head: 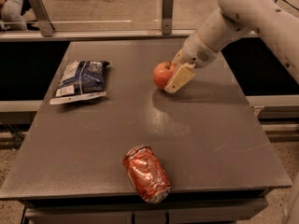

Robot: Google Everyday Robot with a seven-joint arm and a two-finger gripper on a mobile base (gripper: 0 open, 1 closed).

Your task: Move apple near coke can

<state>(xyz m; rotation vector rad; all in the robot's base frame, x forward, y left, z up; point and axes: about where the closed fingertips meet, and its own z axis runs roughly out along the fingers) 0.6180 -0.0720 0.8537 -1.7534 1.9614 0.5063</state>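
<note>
The red-orange apple is at the middle back of the grey table. My gripper comes down from the upper right and is shut on the apple; its cream near finger lies against the apple's right side and the far finger is hidden behind the fruit. The apple rests on the table, with a shadow under it. The dented red coke can lies on its side at the front edge of the table, well in front of the apple.
A dark blue and white snack bag lies flat at the table's left back. A rail with metal posts runs behind the table. My white arm reaches in over the back right corner.
</note>
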